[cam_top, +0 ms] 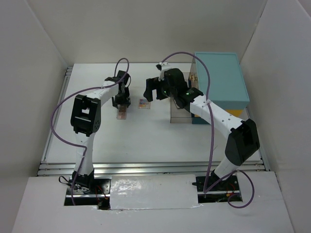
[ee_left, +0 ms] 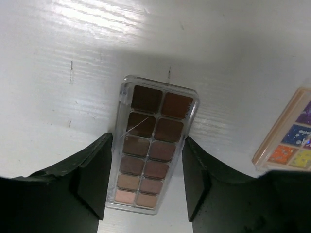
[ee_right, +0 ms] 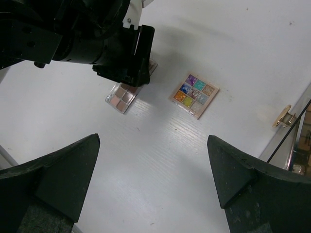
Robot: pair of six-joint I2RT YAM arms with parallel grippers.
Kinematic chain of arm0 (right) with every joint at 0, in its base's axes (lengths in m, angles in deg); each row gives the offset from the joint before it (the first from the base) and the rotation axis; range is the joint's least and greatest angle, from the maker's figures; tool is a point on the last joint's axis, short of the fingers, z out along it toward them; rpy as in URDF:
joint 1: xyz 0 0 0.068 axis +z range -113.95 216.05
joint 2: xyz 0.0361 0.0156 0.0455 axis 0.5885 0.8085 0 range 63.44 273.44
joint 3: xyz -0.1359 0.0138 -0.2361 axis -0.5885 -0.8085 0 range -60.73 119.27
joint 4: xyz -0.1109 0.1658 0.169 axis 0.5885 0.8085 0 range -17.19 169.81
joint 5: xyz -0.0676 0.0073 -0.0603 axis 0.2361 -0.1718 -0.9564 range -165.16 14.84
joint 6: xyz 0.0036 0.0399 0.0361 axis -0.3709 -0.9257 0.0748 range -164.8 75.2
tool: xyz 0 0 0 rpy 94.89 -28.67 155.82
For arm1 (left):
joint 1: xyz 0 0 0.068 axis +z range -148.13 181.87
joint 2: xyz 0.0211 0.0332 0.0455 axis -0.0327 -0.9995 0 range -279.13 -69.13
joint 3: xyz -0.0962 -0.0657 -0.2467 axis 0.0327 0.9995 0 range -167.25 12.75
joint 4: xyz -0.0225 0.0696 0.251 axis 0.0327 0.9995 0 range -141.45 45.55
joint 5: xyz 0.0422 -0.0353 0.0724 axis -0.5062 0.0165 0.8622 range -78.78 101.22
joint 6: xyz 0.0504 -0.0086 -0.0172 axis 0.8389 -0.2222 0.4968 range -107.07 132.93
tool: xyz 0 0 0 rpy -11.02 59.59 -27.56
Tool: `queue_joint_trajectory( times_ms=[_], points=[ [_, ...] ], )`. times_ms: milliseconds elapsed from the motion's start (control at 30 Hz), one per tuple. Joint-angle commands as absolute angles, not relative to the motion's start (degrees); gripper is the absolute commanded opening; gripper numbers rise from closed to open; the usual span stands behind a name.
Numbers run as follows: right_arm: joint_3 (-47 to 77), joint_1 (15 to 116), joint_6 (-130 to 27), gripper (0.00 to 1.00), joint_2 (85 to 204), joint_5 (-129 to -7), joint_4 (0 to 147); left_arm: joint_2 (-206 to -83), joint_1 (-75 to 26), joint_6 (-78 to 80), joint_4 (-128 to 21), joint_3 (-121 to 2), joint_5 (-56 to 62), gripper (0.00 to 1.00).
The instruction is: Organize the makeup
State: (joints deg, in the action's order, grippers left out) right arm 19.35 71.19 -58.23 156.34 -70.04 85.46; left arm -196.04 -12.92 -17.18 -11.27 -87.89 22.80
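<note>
My left claw [ee_left: 148,155] straddles the brown eyeshadow palette [ee_left: 154,121], which lies flat on the counter [ee_left: 63,53]. Fingers sit right at its long edges, can't tell if it's pinched. Right claw [ee_right: 153,145] gapes wide, empty, above the counter. Colourful palette [ee_right: 195,95] lies near the brown one.

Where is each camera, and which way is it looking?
Top camera: high behind the arms, looking down at the table; the left arm, right arm and teal case show.
Left wrist camera: on the left arm, looking down at the brown palette between its own fingers.
Right wrist camera: on the right arm, looking down at the colourful palette; its own fingers and the left gripper show.
Shared: all three see both palettes.
</note>
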Motion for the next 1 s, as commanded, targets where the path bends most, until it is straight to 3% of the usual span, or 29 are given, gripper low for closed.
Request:
queue_joint_trajectory(
  times_ms=[0,67,200,333,533,800,967],
  points=[
    [18.9,71.8,-57.8,1.00,153.4,-70.3,82.2,-199.3,-13.4,-16.1,-10.1,-86.9,22.5,0.56],
    [18.9,71.7,-57.7,1.00,153.3,-70.2,82.1,-199.5,-14.0,-16.5,-9.7,-86.7,22.8,0.38],
    [18.3,71.7,-58.1,1.00,153.3,-70.0,81.3,-198.3,-14.8,-17.8,-10.7,-85.7,21.6,0.16],
    [16.6,71.6,-58.8,1.00,152.0,-70.9,79.5,-191.2,-15.1,-20.2,-13.1,-83.8,20.2,0.01],
    [13.6,70.8,-60.0,1.00,146.4,-71.8,77.3,-183.2,-16.2,-21.9,-13.5,-87.7,18.1,0.00],
    [12.4,69.5,-62.2,1.00,139.9,-81.7,79.5,-185.5,-21.4,-24.9,-18.4,-100.5,5.5,0.00],
    [9.2,68.2,-62.8,1.00,133.3,-84.4,78.8,-190.0,-23.9,-31.9,-35.0,-103.2,-6.5,0.00]
  ],
)
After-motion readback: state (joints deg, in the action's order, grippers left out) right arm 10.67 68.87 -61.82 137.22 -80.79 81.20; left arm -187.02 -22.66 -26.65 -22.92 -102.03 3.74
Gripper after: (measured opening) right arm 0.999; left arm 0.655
